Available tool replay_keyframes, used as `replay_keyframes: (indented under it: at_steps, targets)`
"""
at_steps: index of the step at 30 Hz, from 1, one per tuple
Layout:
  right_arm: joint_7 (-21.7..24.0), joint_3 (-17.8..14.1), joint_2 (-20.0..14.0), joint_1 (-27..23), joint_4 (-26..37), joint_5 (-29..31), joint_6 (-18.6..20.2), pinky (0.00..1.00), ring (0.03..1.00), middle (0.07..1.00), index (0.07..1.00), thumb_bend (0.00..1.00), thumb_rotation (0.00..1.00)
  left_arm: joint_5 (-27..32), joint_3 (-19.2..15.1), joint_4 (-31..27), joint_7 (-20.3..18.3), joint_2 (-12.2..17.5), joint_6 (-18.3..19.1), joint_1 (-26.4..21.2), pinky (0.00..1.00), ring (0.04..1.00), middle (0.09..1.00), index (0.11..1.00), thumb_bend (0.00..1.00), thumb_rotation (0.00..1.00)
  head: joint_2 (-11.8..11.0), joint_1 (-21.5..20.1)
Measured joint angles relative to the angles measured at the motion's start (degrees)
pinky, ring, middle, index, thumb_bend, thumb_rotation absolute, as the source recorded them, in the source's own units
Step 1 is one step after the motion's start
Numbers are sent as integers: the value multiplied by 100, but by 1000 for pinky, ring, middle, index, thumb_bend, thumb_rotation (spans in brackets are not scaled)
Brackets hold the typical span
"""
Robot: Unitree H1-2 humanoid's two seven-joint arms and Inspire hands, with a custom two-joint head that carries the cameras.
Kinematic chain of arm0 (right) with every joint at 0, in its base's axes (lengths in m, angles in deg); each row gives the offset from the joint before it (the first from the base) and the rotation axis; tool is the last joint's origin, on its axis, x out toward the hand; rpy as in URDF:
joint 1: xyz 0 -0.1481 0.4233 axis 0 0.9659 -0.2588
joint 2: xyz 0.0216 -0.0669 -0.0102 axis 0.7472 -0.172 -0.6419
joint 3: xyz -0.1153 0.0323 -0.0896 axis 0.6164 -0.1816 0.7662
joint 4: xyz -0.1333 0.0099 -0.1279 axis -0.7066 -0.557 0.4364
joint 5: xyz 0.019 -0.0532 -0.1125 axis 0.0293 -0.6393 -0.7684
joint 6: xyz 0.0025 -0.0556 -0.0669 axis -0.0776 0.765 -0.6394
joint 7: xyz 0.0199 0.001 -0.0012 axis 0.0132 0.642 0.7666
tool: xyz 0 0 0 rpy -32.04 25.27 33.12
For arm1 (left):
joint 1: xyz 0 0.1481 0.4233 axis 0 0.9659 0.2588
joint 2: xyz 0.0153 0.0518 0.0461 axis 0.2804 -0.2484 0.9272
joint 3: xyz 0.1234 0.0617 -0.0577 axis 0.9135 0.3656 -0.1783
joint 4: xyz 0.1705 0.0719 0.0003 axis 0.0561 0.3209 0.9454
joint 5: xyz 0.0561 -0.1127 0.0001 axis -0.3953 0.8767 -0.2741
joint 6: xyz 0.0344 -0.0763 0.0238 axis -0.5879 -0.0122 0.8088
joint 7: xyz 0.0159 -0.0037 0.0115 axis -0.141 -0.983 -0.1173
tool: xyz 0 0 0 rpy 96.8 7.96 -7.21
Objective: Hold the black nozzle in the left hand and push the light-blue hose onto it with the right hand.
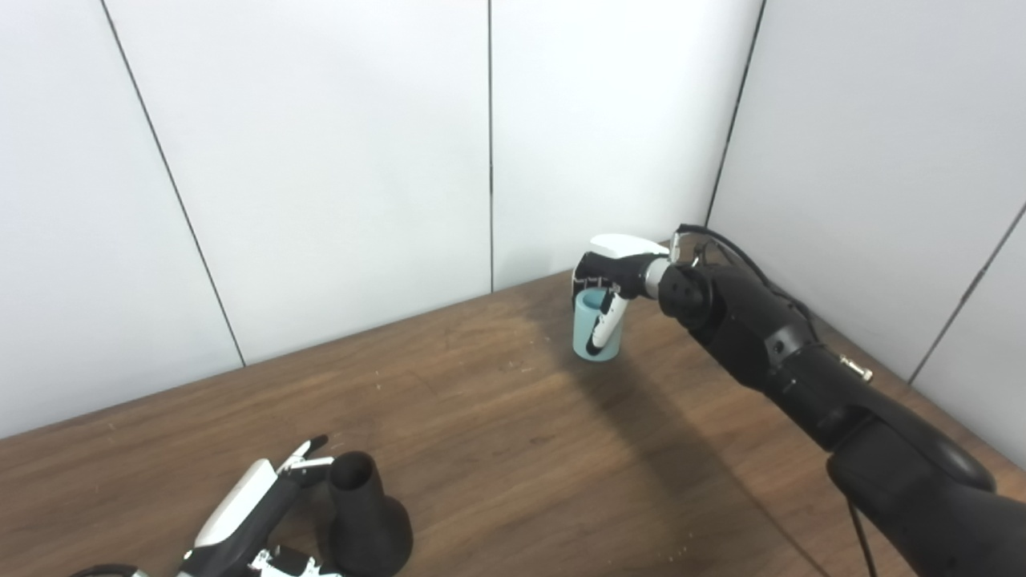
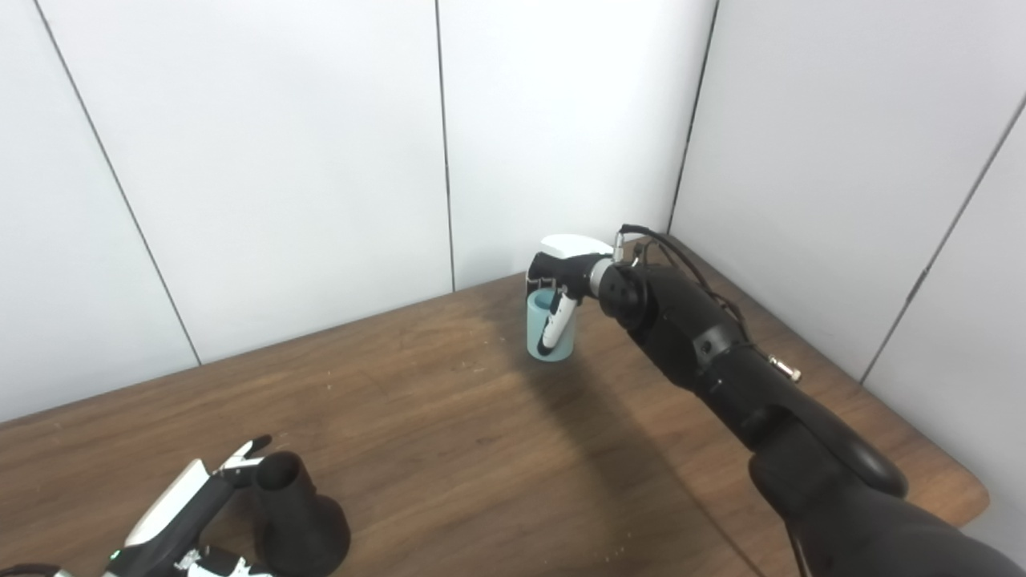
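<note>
Light-blue hose is gripped upright at the far tabletop corner by the right hand, fingers closed round it. Black nozzle stands near-left, mouth up for mating; left hand lies against it, grasp not confirmed.

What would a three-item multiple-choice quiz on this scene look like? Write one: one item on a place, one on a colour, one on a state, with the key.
1. Where does the black nozzle stand?
A. near table edge, by the left hand
B. far corner
C. on the right arm

2. What colour is the hose piece?
A. red
B. light blue
C. yellow

3. What is the right hand doing?
A. lying flat on the table
B. closed around the hose
C. touching the nozzle

Key: 1 A, the nozzle stands upright beside the left hand; 2 B, the short tube is pale blue; 3 B, fingers wrap the hose far from the nozzle.
</note>
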Motion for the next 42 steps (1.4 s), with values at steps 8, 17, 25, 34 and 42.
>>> replay_keyframes:
  at_steps: [8,17,25,34,42]
  targets:
    - [-23,133,-25,-121,-192,-217,-18,402,472,514,461,506,0,34,-7,0,-36,14,0,-2,1000,645,498,473,525,0,18,26]
    - [-73,118,-34,-133,-185,-393,38,368,458,483,458,503,0,86,-18,-3,-120,32,1,-8,1000,647,493,476,526,0,44,105]
    - [58,-77,55,-119,968,-254,171,376,473,475,453,503,0,81,-15,-7,-146,34,7,-27,1000,648,505,469,525,0,105,483]
    - [585,-203,342,-331,2167,98,172,375,477,475,450,502,0,-105,9,-77,-143,-89,206,-98,1000,638,515,464,523,0,202,1028]
    - [1215,-150,649,-453,2949,297,227,378,476,470,465,503,0,-149,37,-140,-141,-228,513,-172,1000,633,502,472,525,0,360,1793]
